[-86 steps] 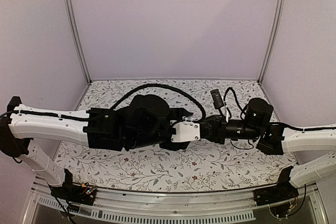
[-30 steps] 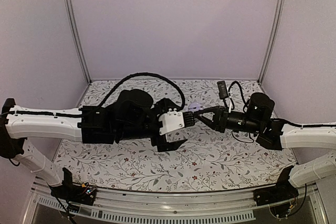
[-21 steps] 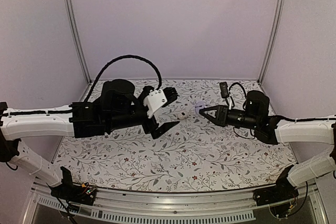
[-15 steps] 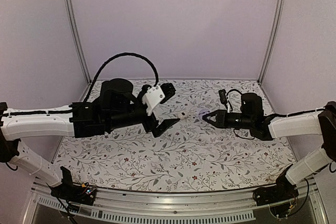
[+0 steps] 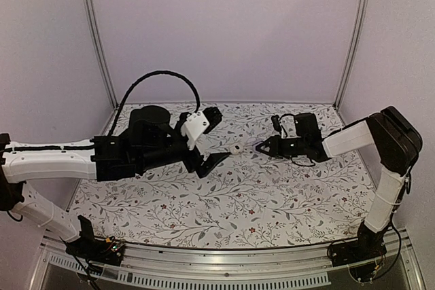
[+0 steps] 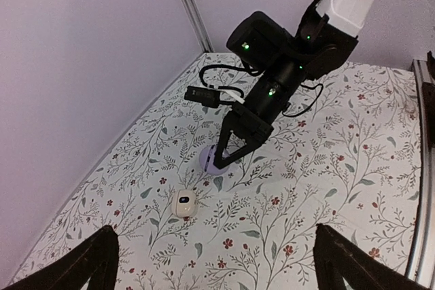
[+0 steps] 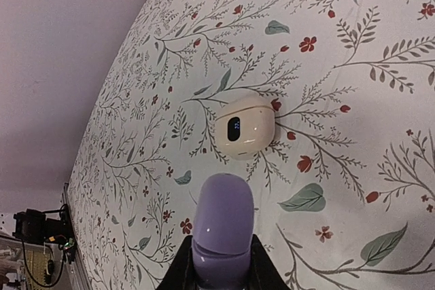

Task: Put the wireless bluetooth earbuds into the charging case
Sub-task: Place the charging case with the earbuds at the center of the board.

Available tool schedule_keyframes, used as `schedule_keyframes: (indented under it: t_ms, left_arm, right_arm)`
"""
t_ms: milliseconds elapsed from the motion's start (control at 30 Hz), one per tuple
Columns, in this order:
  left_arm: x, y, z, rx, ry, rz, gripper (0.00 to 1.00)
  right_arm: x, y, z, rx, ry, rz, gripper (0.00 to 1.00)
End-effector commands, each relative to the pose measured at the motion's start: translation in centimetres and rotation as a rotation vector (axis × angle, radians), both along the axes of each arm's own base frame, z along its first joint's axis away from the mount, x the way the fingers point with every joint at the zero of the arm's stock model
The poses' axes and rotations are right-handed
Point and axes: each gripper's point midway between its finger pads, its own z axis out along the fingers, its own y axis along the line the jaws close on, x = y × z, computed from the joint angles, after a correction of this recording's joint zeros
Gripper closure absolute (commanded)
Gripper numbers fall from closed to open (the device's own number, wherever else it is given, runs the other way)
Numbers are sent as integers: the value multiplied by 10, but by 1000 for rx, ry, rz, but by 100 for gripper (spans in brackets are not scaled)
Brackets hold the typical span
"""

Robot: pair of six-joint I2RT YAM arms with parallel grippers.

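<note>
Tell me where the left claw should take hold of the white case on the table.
Probably its two opposite rounded sides, across the narrower width, coming straight down from above. The white case lies flat, display up, so only the sides offer facing surfaces. The left claw stands open.

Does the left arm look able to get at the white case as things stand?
Probably yes: the left gripper is open, and the white case lies bare on the table, apart from the purple case the right gripper holds.

small case (image 5: 236, 148) on the table (image 5: 272, 202), second case (image 7: 223, 225) in right gripper (image 5: 261, 147) just right of it
</note>
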Motion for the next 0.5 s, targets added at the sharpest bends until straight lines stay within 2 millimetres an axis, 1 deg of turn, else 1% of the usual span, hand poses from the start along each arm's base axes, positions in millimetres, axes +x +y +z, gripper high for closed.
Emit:
schedule_keyframes:
  t_ms: [0, 100, 133, 233, 333, 467]
  left_arm:
    - [7, 11, 15, -62, -15, 44, 0]
    - [8, 14, 14, -63, -11, 54, 0]
    - [7, 14, 13, -64, -11, 54, 1]
    - [9, 17, 14, -67, -16, 68, 0]
    - [10, 22, 17, -77, -25, 83, 0]
    - [12, 25, 19, -88, -24, 93, 0]
  right_arm:
    - [24, 1, -13, -10, 25, 13, 93]
    - [38, 4, -21, -30, 31, 9, 91]
    - [42, 4, -29, -38, 44, 8, 91]
    - [51, 5, -41, -52, 65, 5, 89]
    - [56, 5, -49, -66, 76, 0, 87]
    - [59, 5, -57, -82, 96, -9, 80]
